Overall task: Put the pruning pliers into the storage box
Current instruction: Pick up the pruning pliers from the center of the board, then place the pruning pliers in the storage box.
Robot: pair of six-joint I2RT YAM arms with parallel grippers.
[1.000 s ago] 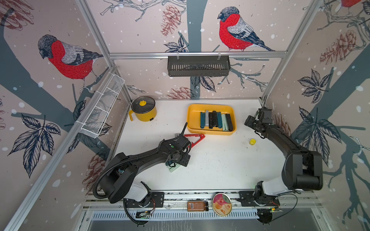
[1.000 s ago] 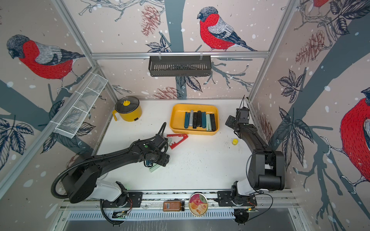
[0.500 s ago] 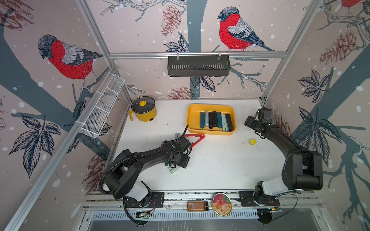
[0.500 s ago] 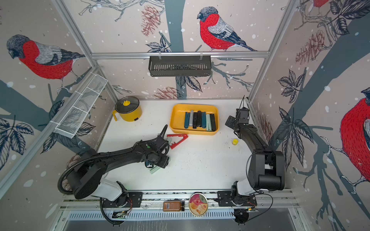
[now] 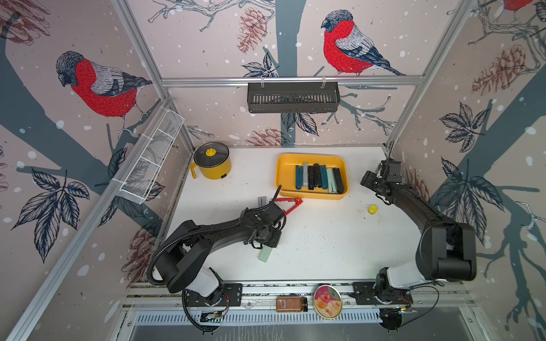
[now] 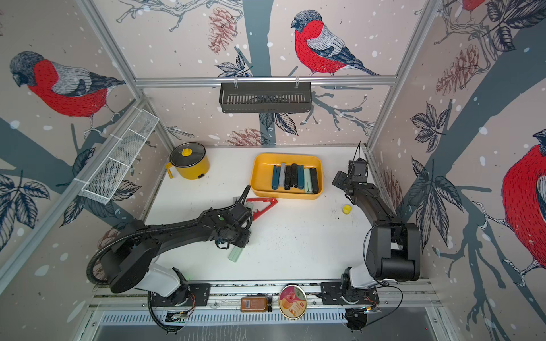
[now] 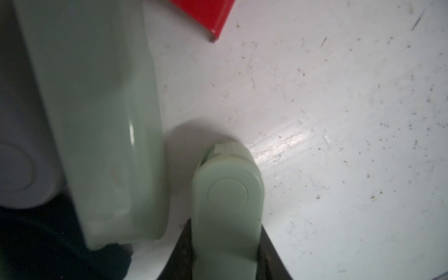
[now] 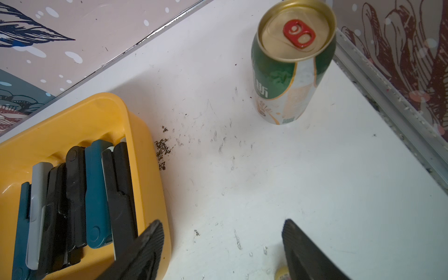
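My left pincer (image 5: 263, 243) closed on mint pliers (image 5: 263, 254), pads (image 7: 269, 254) against both sides, pliers lying on tabletop (image 5: 325, 245). Red pliers (image 5: 291, 203) spread open just behind. Storage box (image 5: 285, 165) farther back, row of pliers (image 5: 319, 177) inside. My right pincer (image 8: 223, 230) wide open, empty, beside the box's end.

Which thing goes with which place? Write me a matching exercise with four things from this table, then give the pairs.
Things:
1. red pliers
2. loose mint pliers
3. teal pliers
4. yellow pot

Places:
a. inside the yellow tray
b. far left corner of the table
c. in the left gripper
d. spread open just in front of the tray

Pairs: 1-d; 2-c; 3-a; 4-b
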